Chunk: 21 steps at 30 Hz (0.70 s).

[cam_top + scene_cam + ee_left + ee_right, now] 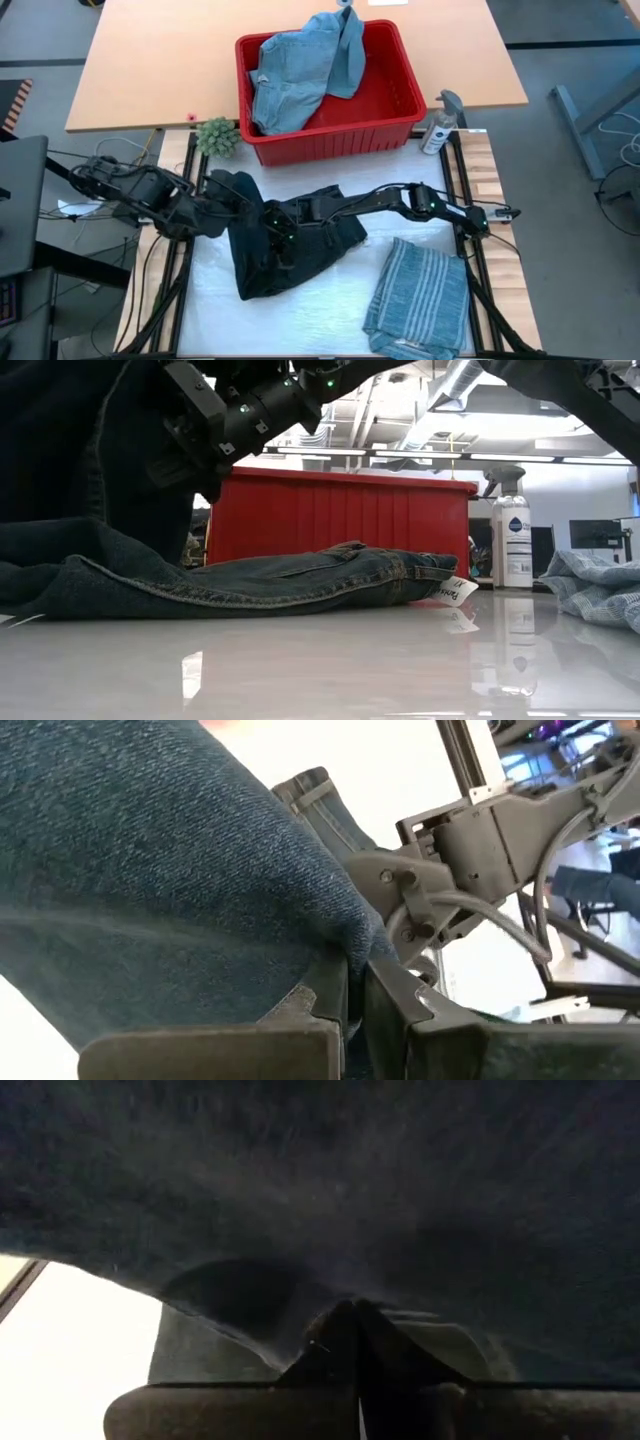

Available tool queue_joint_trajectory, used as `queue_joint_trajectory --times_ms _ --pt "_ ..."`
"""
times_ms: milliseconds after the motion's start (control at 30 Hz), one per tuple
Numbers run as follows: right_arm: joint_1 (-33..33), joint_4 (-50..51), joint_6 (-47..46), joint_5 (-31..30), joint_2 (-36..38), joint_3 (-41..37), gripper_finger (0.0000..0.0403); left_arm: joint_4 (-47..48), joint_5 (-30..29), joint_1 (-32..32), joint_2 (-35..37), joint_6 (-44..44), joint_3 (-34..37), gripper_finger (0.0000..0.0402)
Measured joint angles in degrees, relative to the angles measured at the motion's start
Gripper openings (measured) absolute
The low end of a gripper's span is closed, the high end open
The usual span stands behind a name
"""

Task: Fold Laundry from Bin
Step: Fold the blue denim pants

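Observation:
The dark navy trousers [300,245] lie bunched on the white mat, and their left part is raised off it [90,450]. My left gripper [234,198] comes in from the table's left and is shut on that raised part. Coming from the right, my right gripper [270,230] reaches across the trousers and is shut on dark cloth near their middle. The red bin [400,130] stands at the far side, with light blue denim pieces [295,70] in it and over its far rim. A folded blue-grey striped towel [418,300] lies flat at the near right. My left gripper [357,975] pinches a rounded fold of the trousers [345,940] between its two fingers. The fold bulges over the fingertips and is lifted, while the rest of the trousers lies on the mat. My right gripper [357,1315] pinches dark trouser cloth [350,1285] at its fingertips, slanting down from the table's right. The cloth hangs over the camera, so which part it has cannot be told.
A spray bottle [440,125] stands right of the bin, and a small green plant [217,137] stands at its left. A white label [458,590] sticks out at the trousers' right end. Bare mat lies along the near edge [300,330].

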State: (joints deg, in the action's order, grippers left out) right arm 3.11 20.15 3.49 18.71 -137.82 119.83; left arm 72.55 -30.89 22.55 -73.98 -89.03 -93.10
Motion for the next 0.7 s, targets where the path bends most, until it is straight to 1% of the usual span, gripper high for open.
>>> queue_joint_trajectory --times_ms 67,133,233,367,533,700 --pt "0.13 0.68 0.12 0.46 0.00 0.00 0.0016 -0.01 -0.76 0.06 0.31 -0.16 0.00 0.0005" --pt "0.56 2.58 2.15 0.43 0.00 0.00 0.0016 -0.02 -0.67 0.09 0.88 -0.14 0.00 0.0005" --pt "0.95 6.27 6.00 -1.69 0.09 -0.01 0.0016 0.13 -0.85 0.07 0.98 -0.09 -0.02 0.0005" --pt "-0.45 10.19 9.16 -2.30 1.31 0.02 0.0016 0.15 -0.96 0.05 0.93 0.86 -0.02 0.0005" --pt "-3.53 20.64 13.88 -4.29 4.02 -0.09 0.0016 0.23 -0.89 0.04 0.92 0.93 -0.02 0.0005" --pt "-7.97 33.56 22.06 -7.02 10.46 -0.09 0.0016 -0.33 -0.31 0.07 0.88 1.36 -0.02 0.0004"
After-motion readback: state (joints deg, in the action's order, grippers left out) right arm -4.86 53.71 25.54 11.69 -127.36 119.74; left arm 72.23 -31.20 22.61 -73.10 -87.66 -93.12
